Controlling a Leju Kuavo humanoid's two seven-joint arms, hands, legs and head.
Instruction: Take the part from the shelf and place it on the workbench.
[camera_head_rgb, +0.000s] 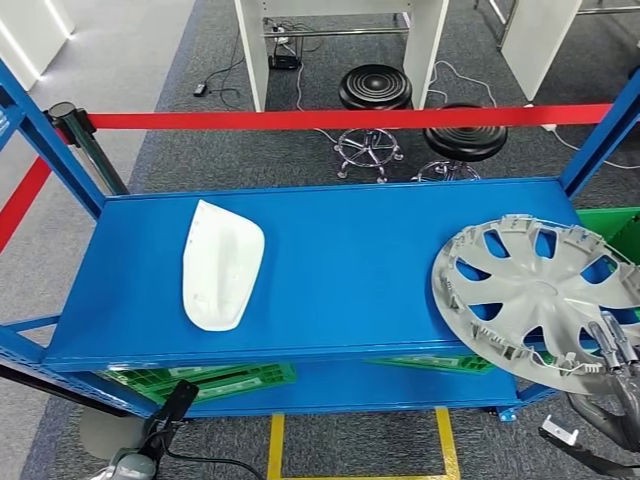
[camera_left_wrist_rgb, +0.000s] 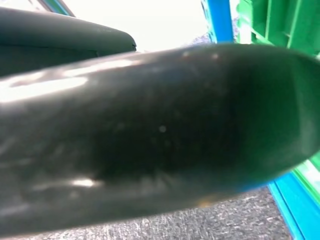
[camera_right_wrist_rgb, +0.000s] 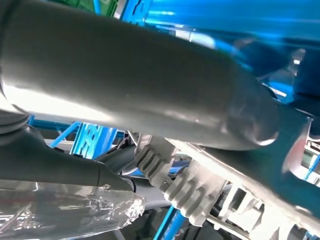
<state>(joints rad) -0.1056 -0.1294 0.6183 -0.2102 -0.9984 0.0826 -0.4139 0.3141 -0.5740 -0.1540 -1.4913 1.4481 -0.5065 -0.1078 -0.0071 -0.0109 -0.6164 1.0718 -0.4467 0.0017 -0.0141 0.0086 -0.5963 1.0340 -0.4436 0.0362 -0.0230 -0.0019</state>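
A silver wheel cover (camera_head_rgb: 540, 300) lies tilted at the right end of the blue shelf (camera_head_rgb: 347, 270), its lower right part hanging out past the front right corner. The right hand (camera_head_rgb: 615, 385) comes up from below that corner and grips the cover's rim, its fingers (camera_head_rgb: 610, 343) hooked over the edge near the spokes. In the right wrist view a thick grey thumb (camera_right_wrist_rgb: 132, 80) stretches across the cover's clipped underside (camera_right_wrist_rgb: 188, 190), with the blue shelf board just behind it.

A white plastic part (camera_head_rgb: 221, 265) lies flat on the left half of the shelf, nearer the back edge than the front, well apart from the wheel cover.

The left hand (camera_head_rgb: 162, 420) hangs low in front of the shelf's front left corner, below the board and touching nothing; whether its fingers are spread or curled cannot be told, since the left wrist view is mostly a blurred dark finger (camera_left_wrist_rgb: 151, 140) with a bit of blue frame and green crate beyond.

Green crates (camera_head_rgb: 226, 380) sit on the lower level under the board. Behind the shelf a red barrier tape (camera_head_rgb: 324, 120) runs across, and past it stand two black stools (camera_head_rgb: 375, 88) on grey carpet beside a white table leg (camera_head_rgb: 253, 50). Yellow floor tape (camera_head_rgb: 362, 440) marks the ground in front of the shelf
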